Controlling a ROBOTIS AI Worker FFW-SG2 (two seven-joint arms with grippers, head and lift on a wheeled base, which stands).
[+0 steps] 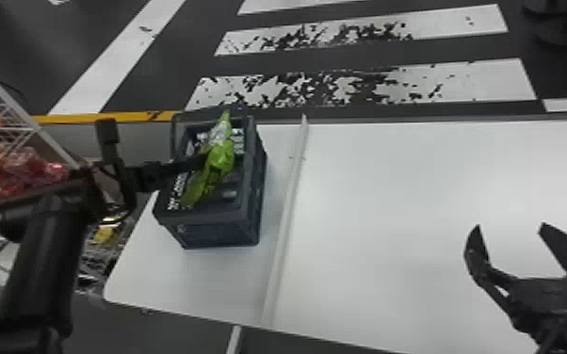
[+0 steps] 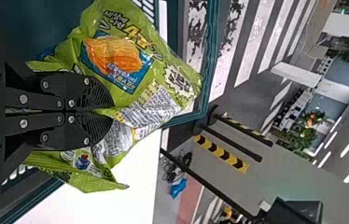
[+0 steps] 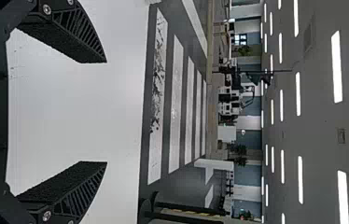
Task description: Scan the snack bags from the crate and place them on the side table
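The black two-fingered left claw (image 2: 109, 112) is clenched on a crinkled lime-green plastic snack bag (image 2: 112, 56), over the open top of the dark blue-grey plastic crate (image 1: 216, 234). The black right claw (image 1: 510, 227) is released, above the smooth white desk (image 1: 391, 202). The bag's loose ends could snag on the crate's rim if it is carried off low, and a narrow pinch may let it twist. Dense white print panels fold near the fingers, so creases could spoil a scan.
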